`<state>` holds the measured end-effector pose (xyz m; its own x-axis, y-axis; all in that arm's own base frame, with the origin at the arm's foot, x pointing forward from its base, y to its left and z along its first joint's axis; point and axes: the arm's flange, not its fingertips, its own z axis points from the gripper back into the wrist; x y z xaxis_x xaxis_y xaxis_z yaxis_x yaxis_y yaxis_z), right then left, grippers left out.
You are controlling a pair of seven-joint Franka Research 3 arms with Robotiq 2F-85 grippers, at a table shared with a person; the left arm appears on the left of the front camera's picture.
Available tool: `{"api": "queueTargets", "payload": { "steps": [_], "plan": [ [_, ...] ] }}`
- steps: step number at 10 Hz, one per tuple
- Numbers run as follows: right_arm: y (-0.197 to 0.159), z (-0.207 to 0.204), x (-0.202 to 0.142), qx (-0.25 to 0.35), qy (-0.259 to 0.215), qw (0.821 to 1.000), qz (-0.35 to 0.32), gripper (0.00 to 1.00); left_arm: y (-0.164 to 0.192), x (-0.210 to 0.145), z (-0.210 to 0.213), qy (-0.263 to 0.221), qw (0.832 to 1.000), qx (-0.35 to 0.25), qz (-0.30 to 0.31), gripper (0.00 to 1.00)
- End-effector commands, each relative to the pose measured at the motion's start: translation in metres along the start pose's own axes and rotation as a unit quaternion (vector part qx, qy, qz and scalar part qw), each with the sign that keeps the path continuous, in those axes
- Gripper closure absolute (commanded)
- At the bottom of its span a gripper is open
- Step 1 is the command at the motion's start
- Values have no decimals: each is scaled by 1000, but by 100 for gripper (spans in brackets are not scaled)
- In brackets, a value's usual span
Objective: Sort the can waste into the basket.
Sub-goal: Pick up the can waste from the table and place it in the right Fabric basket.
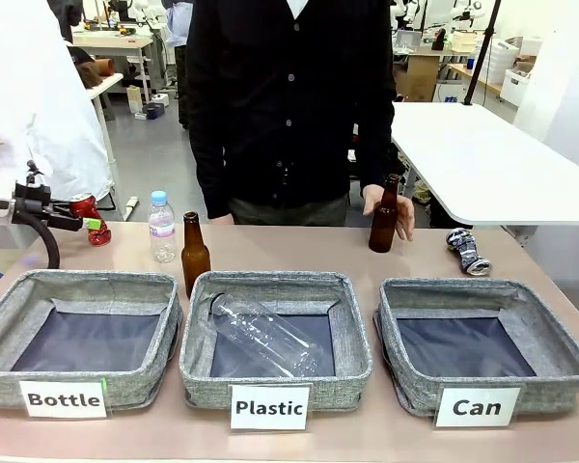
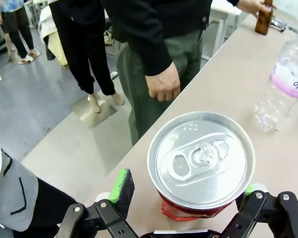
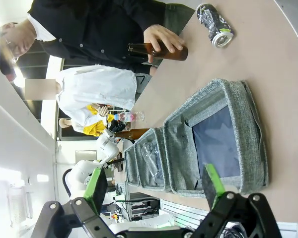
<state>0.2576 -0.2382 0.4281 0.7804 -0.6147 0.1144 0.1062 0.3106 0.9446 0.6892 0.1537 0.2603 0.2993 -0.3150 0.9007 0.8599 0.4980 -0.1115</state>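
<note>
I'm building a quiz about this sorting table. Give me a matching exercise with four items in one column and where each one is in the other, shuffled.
Things:
1. shiny red metal can
2. crushed silver can with dark print
3. clear unlabelled plastic bottle
4. right-hand brown glass bottle

Places:
A. held by the person's hand
B. lying inside the grey woven "Plastic" basket
C. between the open fingers of the left gripper
D. lying on the table behind the grey "Can" basket

Pairs: 1-C, 2-D, 3-B, 4-A
</note>
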Motion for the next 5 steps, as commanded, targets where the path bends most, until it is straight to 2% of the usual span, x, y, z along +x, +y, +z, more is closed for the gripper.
{"api": "queueTargets", "payload": {
  "steps": [1, 2, 5],
  "plan": [
    [0, -1, 1, 13, -7, 1000, 12, 0, 8, 0, 0, -41, 999, -5, -13, 0],
    [0, -1, 1, 13, -7, 1000, 12, 0, 7, 0, 0, -53, 998, -10, -10, 0],
    [0, -1, 1, 13, -7, 1000, 12, 0, 9, -3, -2, -44, 999, -18, -5, 0]
  ]
}}
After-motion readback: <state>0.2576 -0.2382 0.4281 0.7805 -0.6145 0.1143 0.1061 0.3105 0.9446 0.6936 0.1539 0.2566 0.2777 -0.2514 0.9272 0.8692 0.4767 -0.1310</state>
